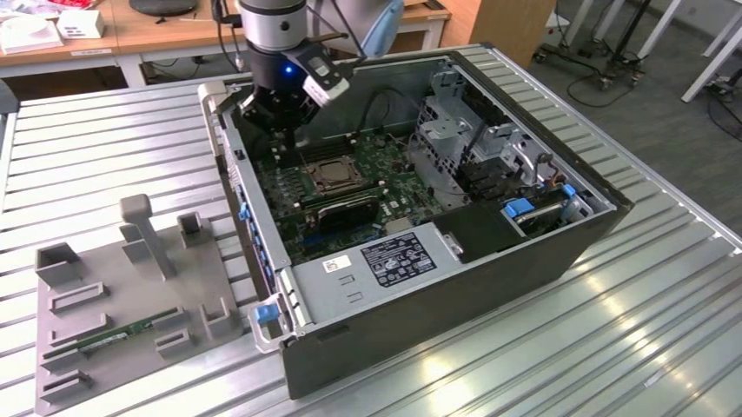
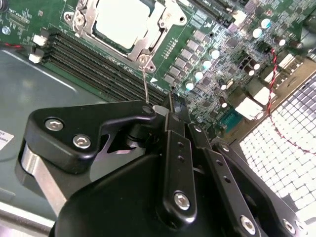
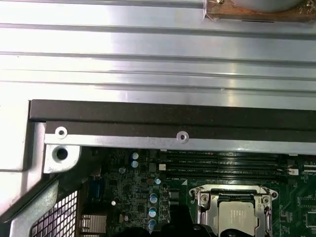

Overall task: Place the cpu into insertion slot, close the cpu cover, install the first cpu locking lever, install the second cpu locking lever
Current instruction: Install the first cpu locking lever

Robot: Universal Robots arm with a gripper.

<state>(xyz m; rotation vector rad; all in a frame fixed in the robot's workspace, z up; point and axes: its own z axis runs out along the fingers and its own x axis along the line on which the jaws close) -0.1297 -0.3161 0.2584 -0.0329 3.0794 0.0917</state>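
The cpu (image 2: 123,22) lies flat in the insertion slot (image 1: 330,176) on the green board, its pale metal face up. The cpu cover (image 2: 148,49) lies down around it as a silver frame, and both wrist views show this cover (image 3: 232,193) framing the chip (image 3: 237,217). One thin wire locking lever (image 2: 144,81) stands up from the socket's corner to my gripper (image 2: 168,101). My gripper (image 1: 281,146) hangs inside the computer case just beyond the socket and looks shut. I cannot tell whether the lever's end is pinched or only touching.
Black memory slots (image 2: 98,69) run beside the socket. The case wall (image 3: 163,118) and its rim are close behind my gripper. A grey drive cage (image 1: 464,139) and a power supply (image 1: 383,261) fill the case's other side. A grey fixture tray (image 1: 128,304) lies on the exterior view's left.
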